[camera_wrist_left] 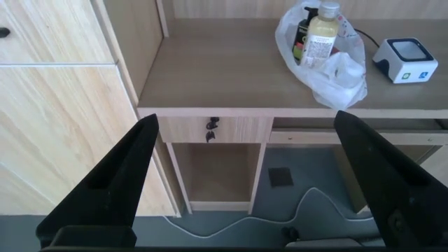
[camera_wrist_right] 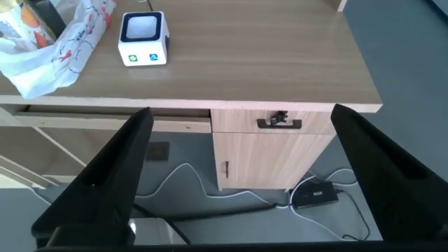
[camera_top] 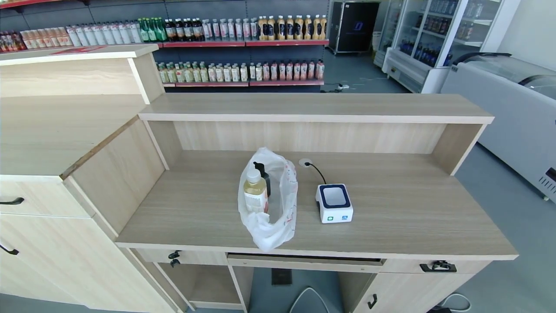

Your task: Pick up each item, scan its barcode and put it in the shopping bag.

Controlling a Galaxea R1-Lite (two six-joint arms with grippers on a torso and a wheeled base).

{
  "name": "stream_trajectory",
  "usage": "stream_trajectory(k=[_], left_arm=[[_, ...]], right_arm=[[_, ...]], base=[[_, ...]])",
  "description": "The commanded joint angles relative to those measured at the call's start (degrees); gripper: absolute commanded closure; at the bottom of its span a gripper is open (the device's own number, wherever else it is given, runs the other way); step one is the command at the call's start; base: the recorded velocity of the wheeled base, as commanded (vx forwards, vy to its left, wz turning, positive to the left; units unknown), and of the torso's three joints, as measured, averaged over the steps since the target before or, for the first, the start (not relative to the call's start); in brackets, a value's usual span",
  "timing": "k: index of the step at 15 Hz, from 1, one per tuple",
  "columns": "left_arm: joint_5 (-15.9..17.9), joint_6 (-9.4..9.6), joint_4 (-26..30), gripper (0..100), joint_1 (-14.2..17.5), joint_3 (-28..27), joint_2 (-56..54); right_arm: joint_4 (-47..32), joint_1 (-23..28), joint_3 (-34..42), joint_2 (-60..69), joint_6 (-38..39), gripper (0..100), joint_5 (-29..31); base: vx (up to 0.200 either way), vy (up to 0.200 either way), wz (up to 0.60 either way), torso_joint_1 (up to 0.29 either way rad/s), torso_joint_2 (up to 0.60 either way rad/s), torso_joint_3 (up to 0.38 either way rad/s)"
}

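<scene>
Left tool (camera_wrist_left: pixel 245 120), seen from its own wrist camera, has its two dark fingers spread wide with nothing between them. It hangs high, off the near edge of the desk (camera_wrist_left: pixel 210 77) and toward its left end. On the desk beyond it stands the white shopping bag (camera_wrist_left: pixel 336 70), holding a pale yellow bottle (camera_wrist_left: pixel 320 38) and a dark bottle (camera_wrist_left: pixel 302 35). The white scanner (camera_wrist_left: pixel 406 59) sits just to the right of the bag.

From the right wrist camera, the right tool (camera_wrist_right: pixel 241 112) is likewise wide open and grips nothing. It hangs off the near edge toward the desk's right end, above a drawer front with a black handle (camera_wrist_right: pixel 280 122). The scanner and a crumpled part of the bag lie on the desk farther off.

From the head camera, the bag stands at about the middle of the desk, near its front edge, with its mouth open upward. Both bottles are upright inside it, the yellow one nearer and the dark one behind. The scanner is just beside the bag on the right, apart from it, and its black cable (camera_top: pixel 317 171) runs to a port at the far side.

Both items in sight are already bagged and both tools are free, so the task looks at or close to its end. Whether each barcode was scanned cannot be judged from these views.
</scene>
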State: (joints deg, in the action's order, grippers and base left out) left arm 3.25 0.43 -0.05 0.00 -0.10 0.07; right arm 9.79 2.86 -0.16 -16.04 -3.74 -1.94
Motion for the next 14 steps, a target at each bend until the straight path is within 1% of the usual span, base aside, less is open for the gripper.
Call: stream_trajectory(k=[1,4,9,14], left_arm=[[0.0,-0.08,0.05,0,0.0,0.01,0.01],[0.0,0.01,-0.04,0,0.0,0.01,0.01],[0.0,0.01,-0.04,0,0.0,0.01,0.01],[0.0,-0.08,-0.04,0,0.0,0.01,0.01]], right_arm=[[-3.72,-0.14,0.16,8.22,-0.04,0,-0.43],[-9.0,-0.67,0.16,12.09,-0.12,0,-0.96],[-9.26,-2.34,0.16,15.69,0.93,0,-1.05],[-9.26,-2.6,0.16,16.04,1.19,0,-0.87]], base=[[0.0,0.0,0.0,0.0,0.0,0.0],[0.0,0.0,0.0,0.0,0.0,0.0],[0.0,0.0,0.0,0.0,0.0,0.0],[0.0,0.0,0.0,0.0,0.0,0.0]])
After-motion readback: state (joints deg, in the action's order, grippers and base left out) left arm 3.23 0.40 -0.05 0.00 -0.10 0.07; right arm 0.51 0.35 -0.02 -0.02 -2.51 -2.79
